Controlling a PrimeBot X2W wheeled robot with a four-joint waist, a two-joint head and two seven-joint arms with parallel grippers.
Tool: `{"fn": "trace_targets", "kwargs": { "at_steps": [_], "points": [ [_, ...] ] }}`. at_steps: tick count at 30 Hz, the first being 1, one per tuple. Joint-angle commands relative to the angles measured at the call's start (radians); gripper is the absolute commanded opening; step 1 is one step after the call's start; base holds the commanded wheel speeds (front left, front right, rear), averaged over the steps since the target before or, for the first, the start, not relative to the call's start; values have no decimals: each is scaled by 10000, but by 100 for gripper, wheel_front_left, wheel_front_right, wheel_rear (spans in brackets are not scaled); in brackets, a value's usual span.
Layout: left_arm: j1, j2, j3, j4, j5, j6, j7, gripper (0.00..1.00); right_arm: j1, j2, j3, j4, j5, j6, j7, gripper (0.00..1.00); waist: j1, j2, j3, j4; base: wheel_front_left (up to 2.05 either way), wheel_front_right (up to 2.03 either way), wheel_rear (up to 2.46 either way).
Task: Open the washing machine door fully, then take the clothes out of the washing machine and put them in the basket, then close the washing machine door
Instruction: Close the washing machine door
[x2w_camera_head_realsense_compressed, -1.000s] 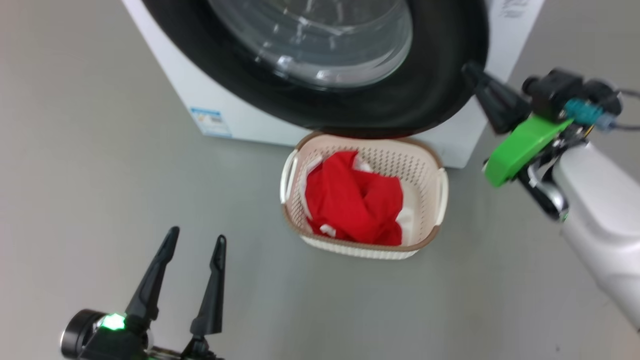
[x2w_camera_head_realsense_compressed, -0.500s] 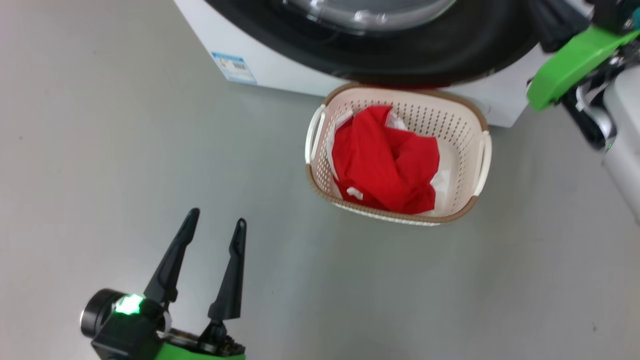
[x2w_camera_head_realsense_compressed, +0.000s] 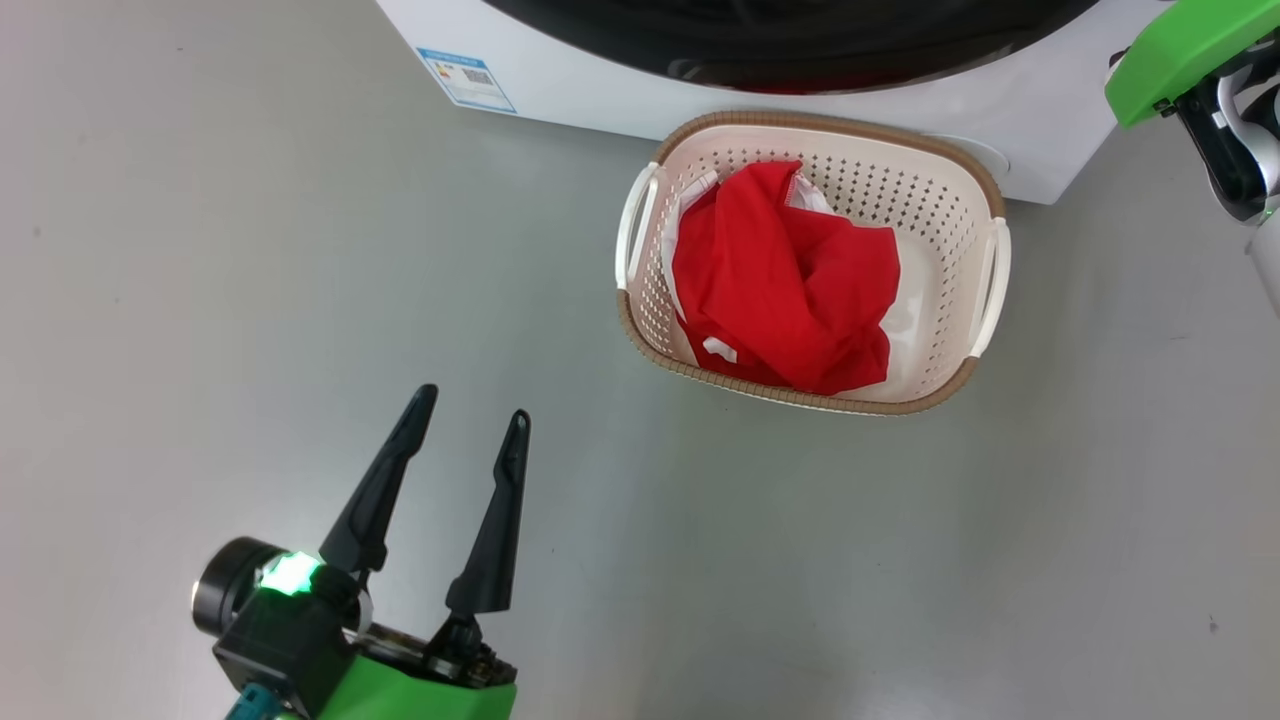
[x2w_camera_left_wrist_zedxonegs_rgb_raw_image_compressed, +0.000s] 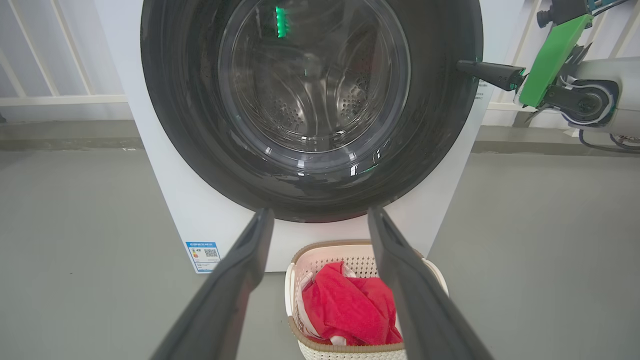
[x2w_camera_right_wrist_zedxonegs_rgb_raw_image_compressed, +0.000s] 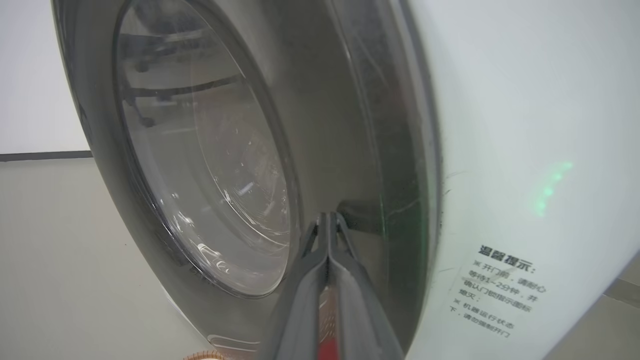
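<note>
The washing machine (x2w_camera_left_wrist_zedxonegs_rgb_raw_image_compressed: 200, 220) stands white and boxy, and its door (x2w_camera_left_wrist_zedxonegs_rgb_raw_image_compressed: 312, 90) lies flat against its front, black rim around clear glass. In front of it the basket (x2w_camera_head_realsense_compressed: 990, 200) holds the red clothes (x2w_camera_head_realsense_compressed: 790, 280). My left gripper (x2w_camera_head_realsense_compressed: 474, 402) hangs open over the floor to the basket's left, with nothing between its fingers. In the left wrist view my right gripper (x2w_camera_left_wrist_zedxonegs_rgb_raw_image_compressed: 460, 64) touches the door's right rim with its tips. The right wrist view shows that gripper (x2w_camera_right_wrist_zedxonegs_rgb_raw_image_compressed: 327, 215) shut, its tips against the door (x2w_camera_right_wrist_zedxonegs_rgb_raw_image_compressed: 200, 165) near its outer edge.
Grey floor (x2w_camera_head_realsense_compressed: 200, 300) spreads around the basket and the machine. A white railing (x2w_camera_left_wrist_zedxonegs_rgb_raw_image_compressed: 50, 97) runs behind the machine on both sides. My right wrist's green housing (x2w_camera_head_realsense_compressed: 1180, 50) sits at the head view's top right corner. A blue label (x2w_camera_head_realsense_compressed: 465, 78) marks the machine's lower corner.
The head camera has tilted down, so the machine and door slid up partly out of the picture. The right fingers left the head view at the top right. Basket and clothes stay put.
</note>
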Motion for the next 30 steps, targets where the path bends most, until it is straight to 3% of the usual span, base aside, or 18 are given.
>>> {"fn": "trace_targets", "kwargs": {
  "at_steps": [1, 6, 9, 10, 12, 19, 30],
  "points": [
    [-178, 110, 335, -200, -16, -63, -120, 100, -98, 43, -161, -231, -93, -55, -61, 0, 0, -1, 3, -27, 0, 0, 0],
    [-231, 110, 470, -190, -13, -81, -120, 100, 315, 176, -262, -715, 19, -55, -61, 0, 0, -1, -63, -245, 0, 0, 0],
    [-226, 110, 627, -278, -339, -78, -120, 100, 799, 218, -433, -1421, 233, -55, -61, 20, 0, -1, -151, -474, 0, 0, 0],
    [-216, 110, 683, -308, -361, -73, -120, 100, 978, 218, -531, -1675, 242, -55, -61, 36, 0, -1, -182, -567, 0, 0, 0],
    [-230, 110, 796, -367, -439, -49, -120, 100, 1375, 258, -773, -2165, 176, -55, -61, 100, 0, -1, -247, -777, 0, 0, 0],
    [-306, 110, 1117, -208, -583, 156, -120, 100, 2913, 540, -1243, -3611, -320, -55, -61, 100, 0, -1, -668, -1592, 0, 0, 0],
    [-177, 110, 1342, 58, -224, 8, -120, 100, 4762, 898, -2086, -4905, -1399, -55, -61, 100, 0, -1, -1519, -2658, 0, 0, 0]
  ]
}}
